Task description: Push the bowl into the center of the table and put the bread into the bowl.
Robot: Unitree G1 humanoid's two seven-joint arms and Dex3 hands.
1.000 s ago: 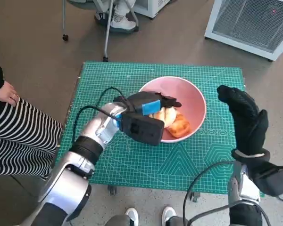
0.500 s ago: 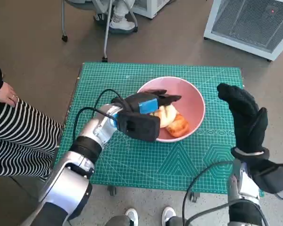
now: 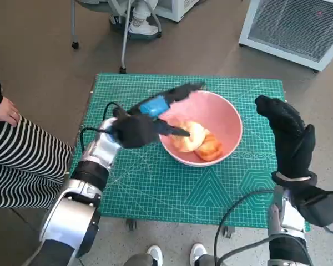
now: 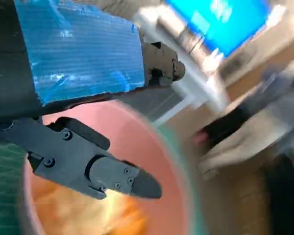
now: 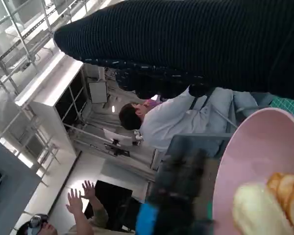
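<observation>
At the far left of the head view a person (image 3: pixel 11 160) in a striped garment stands beside the table, one bare hand showing at the frame's left edge. Right of that, the green cutting mat (image 3: pixel 155 188) covers the small table across the middle of the frame. The left hand (image 3: pixel 155 108) hangs over the mat's upper-left part, motion-blurred, its blue-taped back turned up and its black fingers (image 3: pixel 186 88) stretched apart toward the upper right — one finger reaches above the bowl's far rim, another points across the near rim toward the bread. It holds nothing.

The pink bowl (image 3: pixel 225 113) sits right of centre on the mat, closer to the far edge than the near one. The bread (image 3: pixel 191 136) lies inside it — a pale roll toward the left with a browner piece touching it at the lower right.

At the right of the frame the right hand (image 3: pixel 288 138) in its black glove stands upright beside the bowl, just off the rim and not touching it, fingers extended and empty. A white grilled unit (image 3: pixel 299 27) fills the upper right corner.
</observation>
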